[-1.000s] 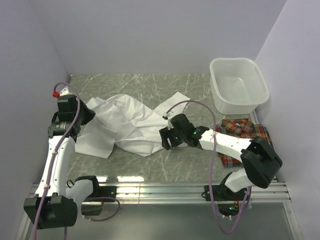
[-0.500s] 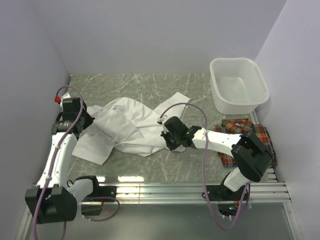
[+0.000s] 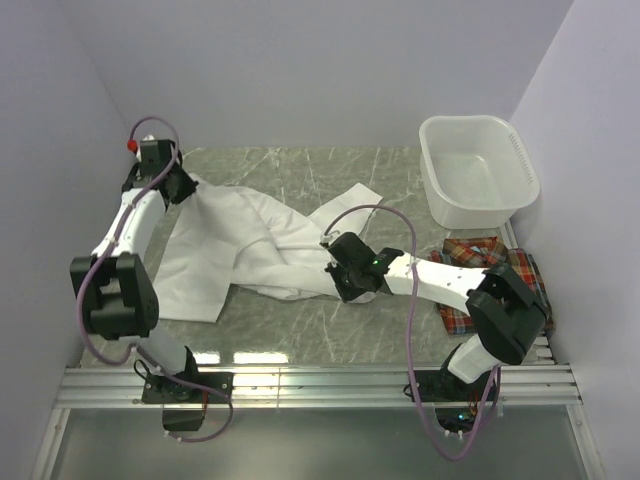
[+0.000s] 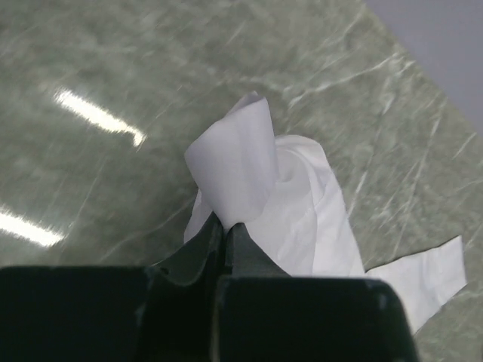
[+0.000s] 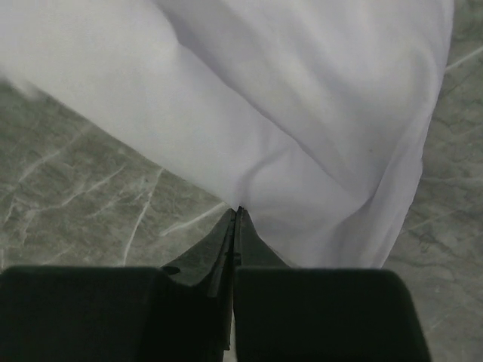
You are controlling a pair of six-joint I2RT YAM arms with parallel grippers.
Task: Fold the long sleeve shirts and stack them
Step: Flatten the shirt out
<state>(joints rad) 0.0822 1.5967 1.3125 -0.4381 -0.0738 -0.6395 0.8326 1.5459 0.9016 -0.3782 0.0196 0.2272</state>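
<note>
The white long sleeve shirt [image 3: 240, 235] lies stretched in a diagonal band across the green marble table, rumpled in the middle. My left gripper [image 3: 170, 185] is at the far left corner, shut on a raised fold of the white shirt [image 4: 302, 219], as its own view shows at the left gripper [image 4: 226, 224]. My right gripper [image 3: 345, 283] is at the shirt's near right end. In the right wrist view the right gripper [image 5: 236, 210] is shut on the hem of the white shirt [image 5: 287, 113]. The plaid long sleeve shirt [image 3: 500, 265] lies folded at the right, partly under the right arm.
A white plastic basin [image 3: 470, 119] stands at the back right, just behind the plaid shirt. Purple-grey walls close in the table on the left, back and right. Metal rails [image 3: 320, 380] run along the near edge.
My left arm has swung to the far left corner, pulling its end of the white shirt back and stretching it. My right gripper moved to the shirt's near edge and closed on it.
</note>
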